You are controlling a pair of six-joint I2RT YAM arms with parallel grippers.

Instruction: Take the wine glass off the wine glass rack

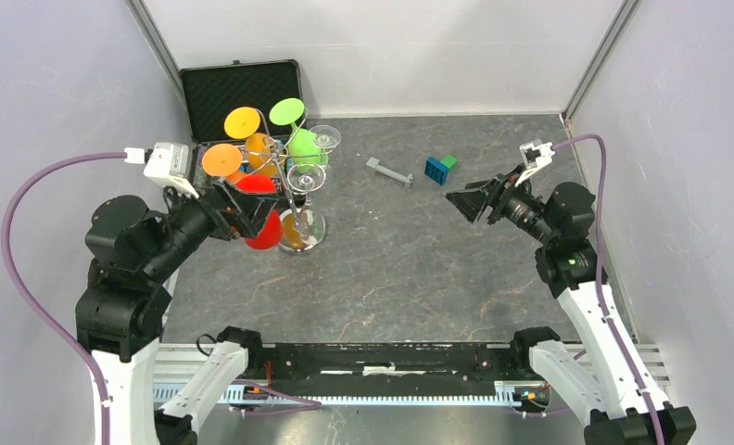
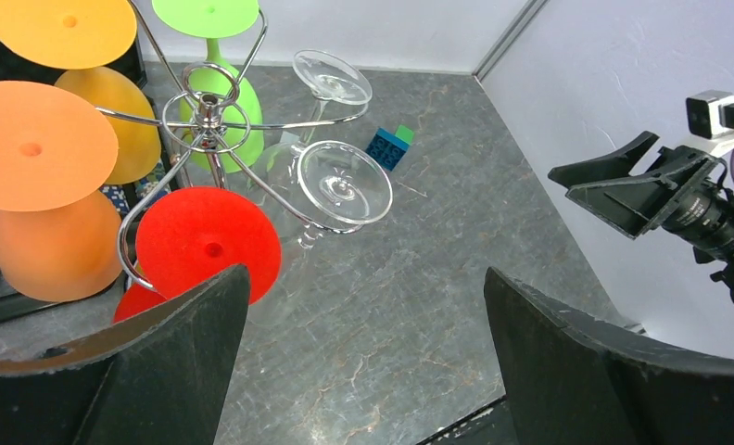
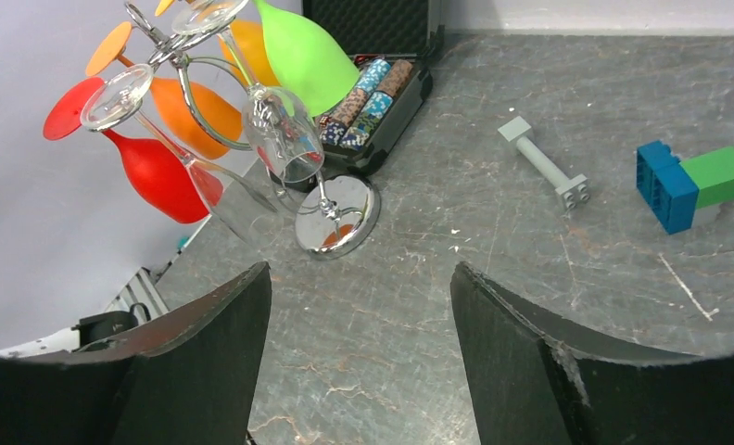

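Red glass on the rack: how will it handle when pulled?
The red glass looks matte and opaque: probably light plastic, not brittle. Hung foot-up on the wire rack, it may swing and knock the clear glass beside it.

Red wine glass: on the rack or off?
On. The red wine glass hangs upside down from a hook arm of the wine glass rack; the left fingers stand open near it, gripping nothing.

upper left of the frame: the silver wire rack holds a red glass, an orange glass, a yellow glass and a green glass (plus two clear glasses). dark grey veined table, black case, blue-and-green block, pale grey brick.
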